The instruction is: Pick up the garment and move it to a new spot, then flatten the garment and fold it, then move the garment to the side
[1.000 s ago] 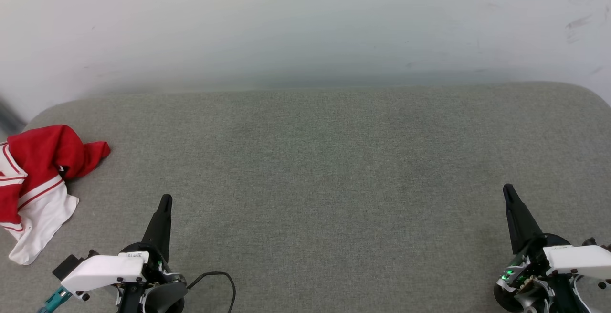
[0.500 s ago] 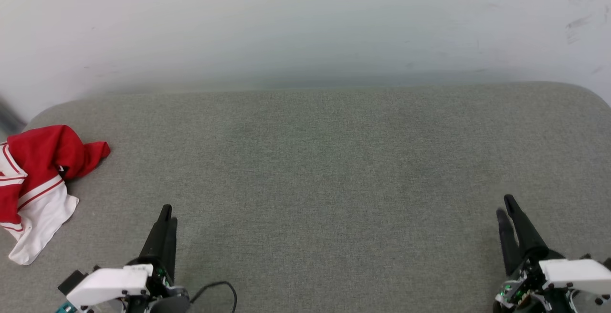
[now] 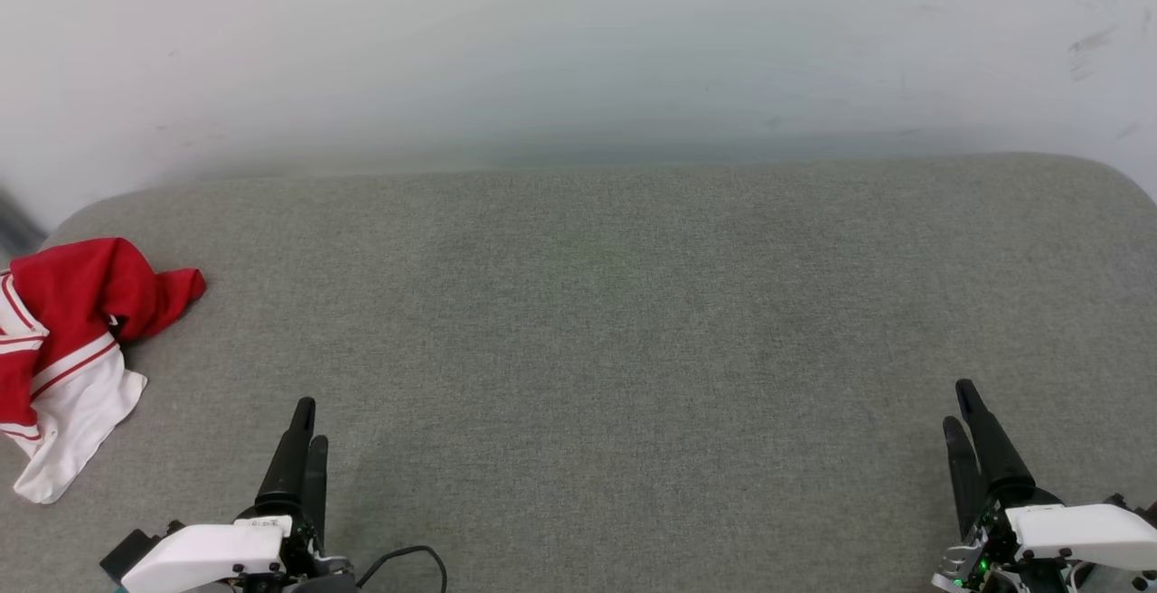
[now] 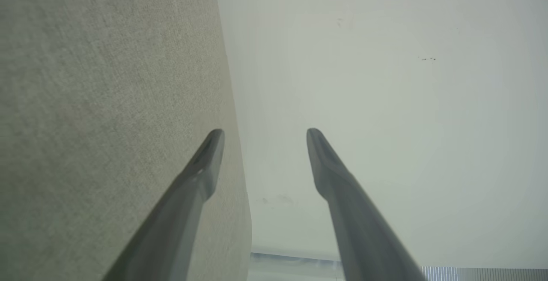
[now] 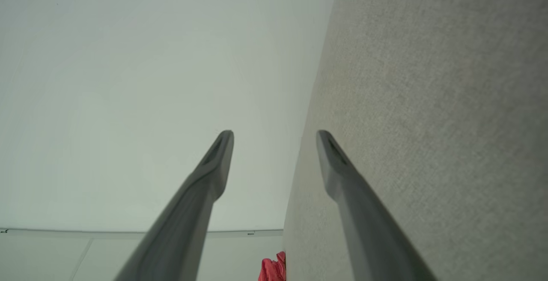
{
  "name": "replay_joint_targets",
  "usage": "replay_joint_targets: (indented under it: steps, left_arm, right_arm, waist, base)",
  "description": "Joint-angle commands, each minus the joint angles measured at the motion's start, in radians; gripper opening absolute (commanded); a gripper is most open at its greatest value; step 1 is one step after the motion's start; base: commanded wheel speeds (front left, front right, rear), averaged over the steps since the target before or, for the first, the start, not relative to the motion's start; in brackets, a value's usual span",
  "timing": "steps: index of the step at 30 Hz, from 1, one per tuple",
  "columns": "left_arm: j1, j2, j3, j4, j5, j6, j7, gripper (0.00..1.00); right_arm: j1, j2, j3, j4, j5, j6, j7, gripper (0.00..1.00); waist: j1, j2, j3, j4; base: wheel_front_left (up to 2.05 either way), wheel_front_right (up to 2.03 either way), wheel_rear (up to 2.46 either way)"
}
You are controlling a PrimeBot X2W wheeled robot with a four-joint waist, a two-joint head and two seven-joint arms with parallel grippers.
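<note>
The garment (image 3: 63,340), a red shirt with white striped sleeves, lies crumpled at the far left edge of the grey padded table (image 3: 597,322); its lettering is hidden in the folds. A sliver of its red cloth (image 5: 274,268) shows at the bottom of the right wrist view. My left gripper (image 3: 307,426) rests at the lower left, open, well right of and nearer than the garment. My right gripper (image 3: 958,408) is at the lower right, open and empty. In the wrist views the left gripper (image 4: 261,133) and right gripper (image 5: 274,135) show parted fingers with nothing between.
A pale wall (image 3: 578,42) rises right behind the table's far edge. A black cable (image 3: 416,557) loops beside my left wrist.
Both grippers have drawn back toward the bottom of the head view and opened so each pair of fingers shows apart. The garment has not moved.
</note>
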Motion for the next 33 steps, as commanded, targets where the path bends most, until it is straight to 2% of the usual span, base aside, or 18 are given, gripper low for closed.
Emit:
replay_joint_targets:
  steps: [1,13,20,25,30,33]
  left_arm:
    - [-0.009,0.002,0.011,-0.016,0.029,-0.001,-0.014,1.00]
    - [-0.011,0.003,0.101,-0.028,0.191,-0.002,-0.065,1.00]
    - [-0.020,0.003,0.151,-0.088,0.319,0.009,-0.092,1.00]
    - [-0.006,0.003,0.129,-0.155,0.435,0.055,-0.110,1.00]
    - [0.009,0.004,0.065,-0.237,0.576,0.106,-0.127,1.00]
    - [0.012,0.004,0.032,-0.264,0.624,0.116,-0.133,1.00]
  right_arm:
    - [-0.012,0.000,-0.001,-0.021,-0.034,0.000,-0.013,1.00]
    - [-0.017,0.000,-0.015,-0.080,-0.282,0.000,-0.064,1.00]
    - [-0.018,0.000,-0.018,-0.149,-0.503,0.000,-0.091,1.00]
    - [-0.022,0.000,-0.007,-0.202,-0.656,0.000,-0.109,1.00]
    - [-0.022,0.000,0.007,-0.248,-0.794,0.000,-0.126,1.00]
    - [-0.022,0.000,0.014,-0.263,-0.842,0.000,-0.133,1.00]
  waist:
    - [0.0000,0.0000,0.000,-0.001]
    - [0.0000,0.0000,0.003,-0.005]
    - [0.0000,0.0000,0.008,-0.010]
    - [0.0000,0.0000,0.012,-0.013]
    - [0.0000,0.0000,0.018,-0.016]
    - [0.0000,0.0000,0.020,-0.016]
  base:
    - [0.00,0.00,0.00]
    - [0.00,0.00,0.00]
    - [0.00,0.00,0.00]
    - [0.00,0.00,0.00]
    - [0.00,0.00,0.00]
    - [0.00,0.00,0.00]
